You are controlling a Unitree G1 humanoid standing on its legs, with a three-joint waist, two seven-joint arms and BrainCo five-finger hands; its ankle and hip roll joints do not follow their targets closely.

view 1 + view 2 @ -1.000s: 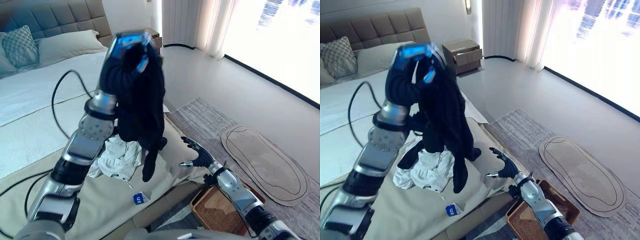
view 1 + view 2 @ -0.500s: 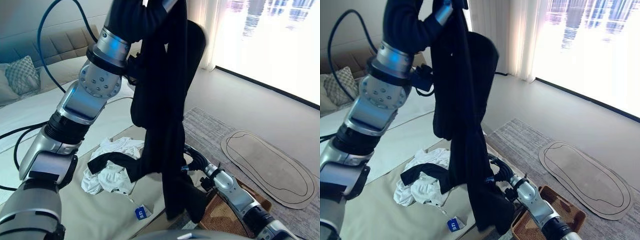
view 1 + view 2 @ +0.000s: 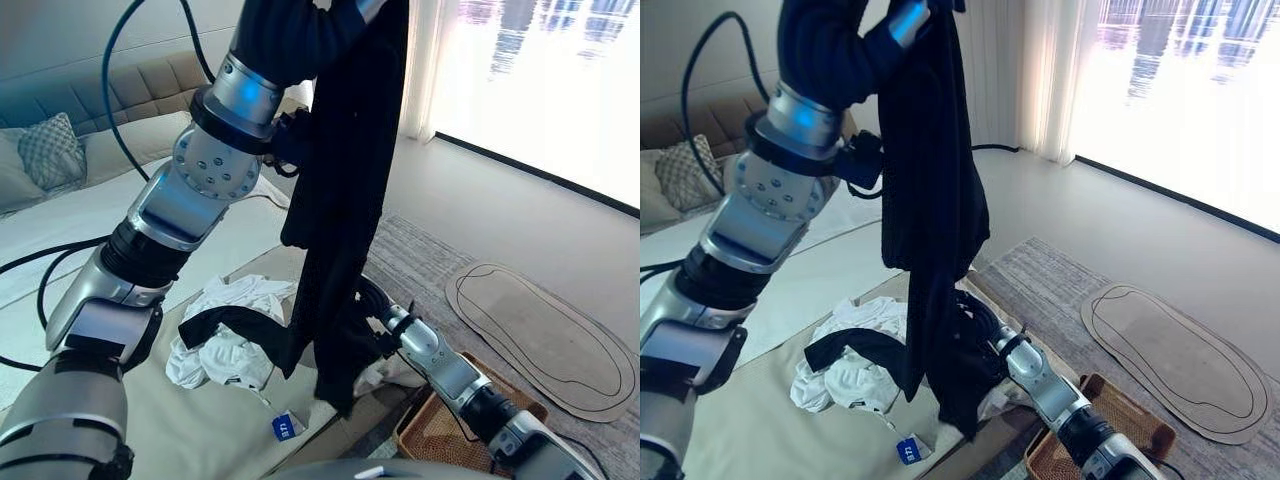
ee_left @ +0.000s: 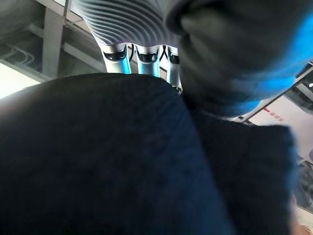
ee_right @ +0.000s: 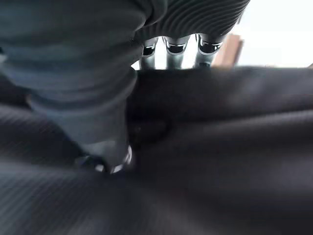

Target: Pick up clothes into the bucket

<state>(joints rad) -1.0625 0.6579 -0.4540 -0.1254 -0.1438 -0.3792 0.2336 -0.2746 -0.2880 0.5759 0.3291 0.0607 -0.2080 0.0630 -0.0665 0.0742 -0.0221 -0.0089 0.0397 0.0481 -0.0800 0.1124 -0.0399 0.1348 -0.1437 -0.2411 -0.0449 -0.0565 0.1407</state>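
Note:
My left hand (image 3: 835, 40) is raised high and is shut on a long black garment (image 3: 345, 200). The cloth hangs from it down to just above the bed's foot. One black sleeve (image 3: 225, 325) trails over a pile of white clothes (image 3: 855, 355) on the bed. My right hand (image 5: 98, 93) has reached in at the garment's lower part (image 3: 960, 360). Its thumb lies on the cloth and its fingers (image 5: 176, 46) run behind it. A woven basket (image 3: 450, 440) stands on the floor beside the bed's foot, under my right forearm.
The beige bed cover (image 3: 200, 430) carries a small blue tag (image 3: 285, 427). Pillows (image 3: 50, 150) lie by the headboard. A grey rug (image 3: 420, 250) and an oval beige mat (image 3: 540, 330) lie on the floor to the right, before a bright window.
My left arm has lifted the black garment higher off the bed. My right hand has moved up and left into the hanging cloth. The camera has shifted.

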